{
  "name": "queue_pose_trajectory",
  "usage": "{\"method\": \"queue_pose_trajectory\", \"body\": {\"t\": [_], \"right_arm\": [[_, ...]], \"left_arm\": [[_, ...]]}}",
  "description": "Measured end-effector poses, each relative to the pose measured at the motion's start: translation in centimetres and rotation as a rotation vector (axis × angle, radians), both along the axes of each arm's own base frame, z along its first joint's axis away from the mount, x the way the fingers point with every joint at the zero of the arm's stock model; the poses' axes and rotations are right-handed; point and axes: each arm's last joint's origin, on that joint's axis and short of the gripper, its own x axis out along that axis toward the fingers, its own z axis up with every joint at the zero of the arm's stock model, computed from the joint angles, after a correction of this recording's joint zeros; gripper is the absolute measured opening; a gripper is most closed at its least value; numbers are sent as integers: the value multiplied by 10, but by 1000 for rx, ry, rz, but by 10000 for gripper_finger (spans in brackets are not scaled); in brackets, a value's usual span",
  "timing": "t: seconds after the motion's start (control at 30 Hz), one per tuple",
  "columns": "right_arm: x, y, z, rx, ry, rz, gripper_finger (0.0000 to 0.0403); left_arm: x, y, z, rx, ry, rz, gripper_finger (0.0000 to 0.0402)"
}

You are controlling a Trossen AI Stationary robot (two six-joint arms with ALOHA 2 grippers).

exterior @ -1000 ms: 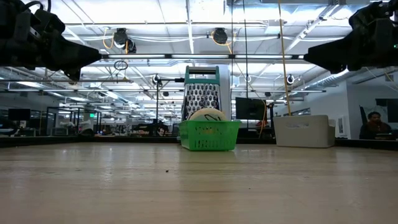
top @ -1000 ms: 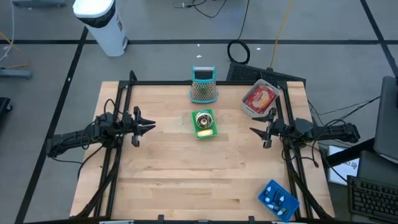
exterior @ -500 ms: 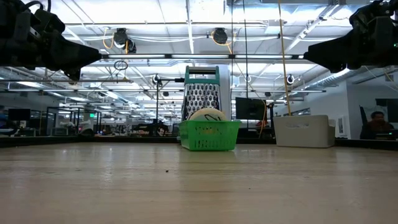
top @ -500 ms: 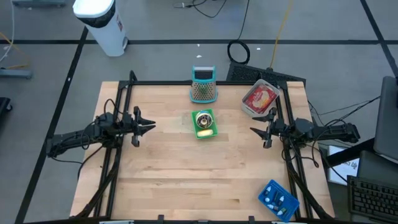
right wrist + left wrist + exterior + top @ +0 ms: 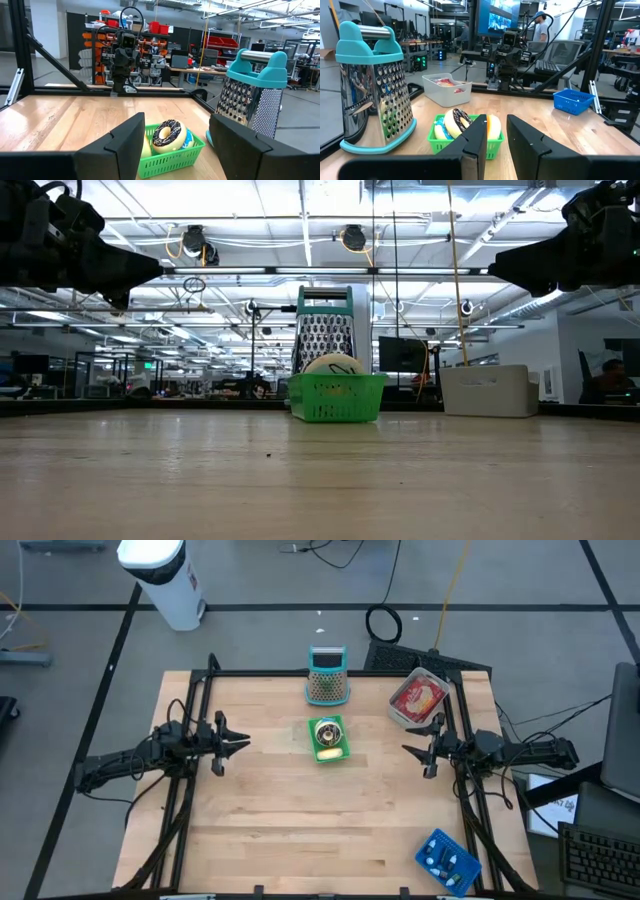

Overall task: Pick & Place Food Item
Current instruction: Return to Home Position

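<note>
A small green basket (image 5: 328, 738) stands on the wooden table's middle, toward the far side. In it lie a white donut with dark icing (image 5: 457, 122), a yellow food item (image 5: 493, 127) and something bluish (image 5: 438, 131). My left gripper (image 5: 245, 744) hovers level at the table's left side, pointing at the basket; its fingers (image 5: 475, 140) stand a narrow gap apart with nothing between them. My right gripper (image 5: 405, 748) hovers level at the right side, half open (image 5: 176, 117), also facing the basket (image 5: 172, 155).
A steel grater with a teal frame (image 5: 327, 677) stands just beyond the basket. A white tub with red food (image 5: 417, 698) sits at the far right, and a blue basket (image 5: 447, 860) at the near right corner. Bare wood lies across the near half (image 5: 300, 830).
</note>
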Motion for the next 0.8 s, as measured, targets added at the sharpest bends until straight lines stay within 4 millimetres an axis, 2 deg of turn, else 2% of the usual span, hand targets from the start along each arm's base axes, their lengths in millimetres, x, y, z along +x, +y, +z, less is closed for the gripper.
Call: {"method": "queue_pose_trajectory", "body": {"t": [0.8], "right_arm": [[0, 0, 0, 0, 0, 0, 214]], "left_arm": [[0, 0, 0, 0, -1, 0, 74]]}}
